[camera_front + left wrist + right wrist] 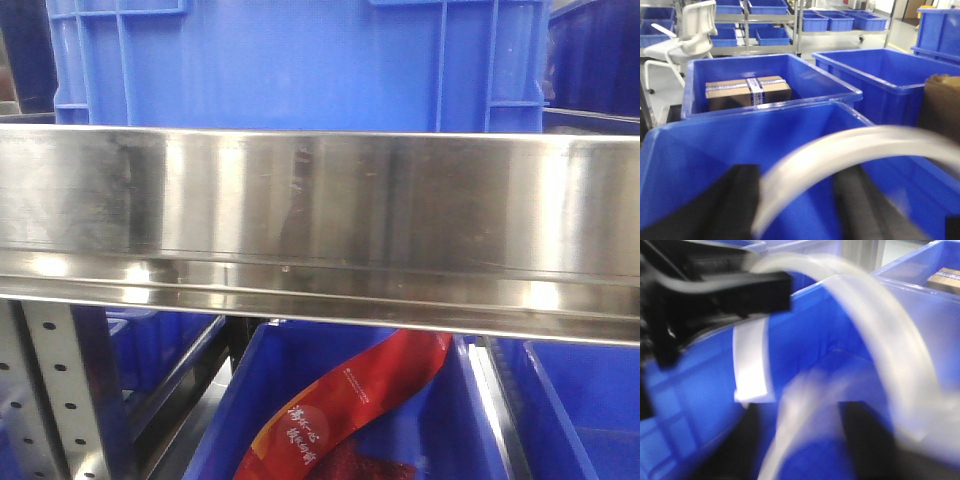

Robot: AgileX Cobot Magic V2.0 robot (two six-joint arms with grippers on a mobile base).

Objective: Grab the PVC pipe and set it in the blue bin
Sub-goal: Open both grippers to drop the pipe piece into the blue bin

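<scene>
We see the pipe [840, 147] as a blurred white arc right in front of the left gripper [797, 172]. It rises from beside one dark finger [740, 200], sweeps up over the gap and runs off to the right, all against the inner wall of the bin [715, 150]. The two fingers stand apart, but we cannot tell whether either one presses on the pipe. From the right wrist, the pipe [900, 340] curves overhead and down the right side, with a fainter white smear between the fingers of the right gripper [805, 412]. Its jaws also stand apart, and we cannot tell whether they grip anything. A black part [720, 290] meets the pipe's upper end there. Behind the bin, a second bin [695, 75] holds a taped box [747, 92].
</scene>
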